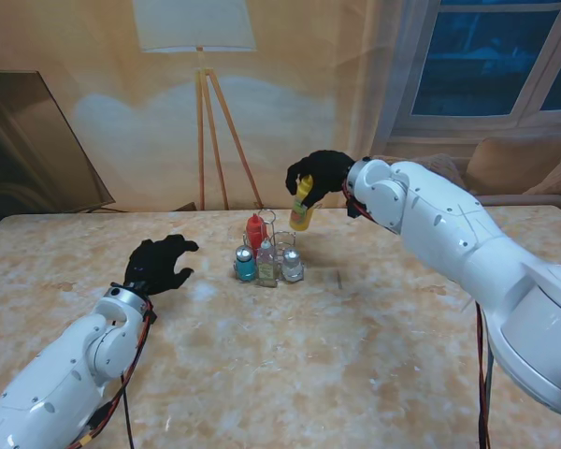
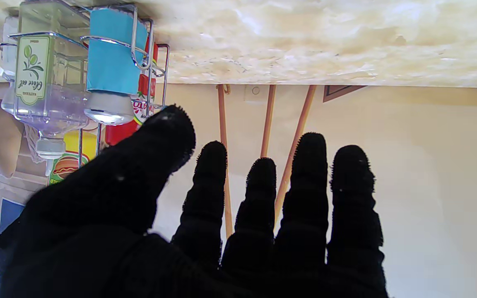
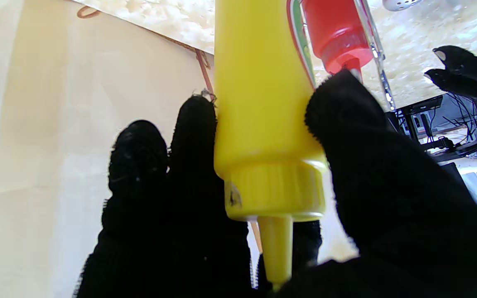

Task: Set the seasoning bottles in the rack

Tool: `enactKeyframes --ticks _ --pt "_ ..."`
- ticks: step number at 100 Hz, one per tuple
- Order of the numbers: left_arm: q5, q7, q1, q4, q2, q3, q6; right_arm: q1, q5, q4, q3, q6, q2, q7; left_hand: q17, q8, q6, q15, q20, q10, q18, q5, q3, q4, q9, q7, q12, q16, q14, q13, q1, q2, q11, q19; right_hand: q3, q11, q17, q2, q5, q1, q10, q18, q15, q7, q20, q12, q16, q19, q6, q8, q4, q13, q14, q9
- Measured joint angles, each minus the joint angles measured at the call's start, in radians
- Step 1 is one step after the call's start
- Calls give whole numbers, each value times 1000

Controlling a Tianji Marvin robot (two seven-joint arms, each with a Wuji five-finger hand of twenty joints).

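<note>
Marble-patterned table (image 1: 355,355) under warm light, a floor lamp (image 1: 201,56) against the far wall, and the right hand (image 1: 320,178) is up off the surface with its black-gloved fingers clamped around the yellow mustard bottle (image 1: 302,208). The right wrist view shows thumb (image 3: 346,124) and fingers pinching the bottle just behind its cap, nozzle pointing back toward the palm. Just to the left of that hand sits the wire rack (image 1: 266,245), holding a red ketchup bottle (image 1: 254,230), a blue-labelled shaker (image 1: 245,263), an olive oil bottle (image 1: 266,266) and a clear shaker (image 1: 291,265). Over on the other side, the left hand (image 1: 159,266) hovers empty, fingers spread, the rack near its thumb (image 2: 155,140).
</note>
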Motion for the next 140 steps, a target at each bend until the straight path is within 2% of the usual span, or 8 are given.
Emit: enactKeyframes --ticks 15,70,92,140 --pt "1 2 1 1 0 -2 0 14 18 46 -22 -18 -30 -9 0 0 0 0 0 0 0 0 0 0 0 0 0 0 0 0 0 0 0 0 0 0 0 0 0 0 0 0 4 0 0 0 0 0 0 -1 0 0 0 0" --pt "4 7 2 6 0 -6 0 32 57 165 -62 -61 -113 -41 0 0 0 0 0 0 0 0 0 0 0 1 0 0 0 0 0 0 0 0 0 0 1 0 0 0 1 0 8 8 2 0 0 0 -1 -12 0 1 1 1" --pt "5 13 2 7 0 -8 0 33 59 192 -73 -71 -129 -48 0 0 0 0 0 0 0 0 0 0 0 2 0 0 0 0 0 0 0 0 0 0 1 0 0 0 1 0 9 9 2 0 0 0 -2 -12 0 1 1 1" --pt "5 17 1 14 0 -8 0 40 65 308 -109 -129 -189 -75 0 0 0 0 0 0 0 0 0 0 0 2 0 0 0 0 0 0 0 0 0 0 1 0 0 0 1 0 17 14 3 0 0 0 -4 -24 0 1 2 1"
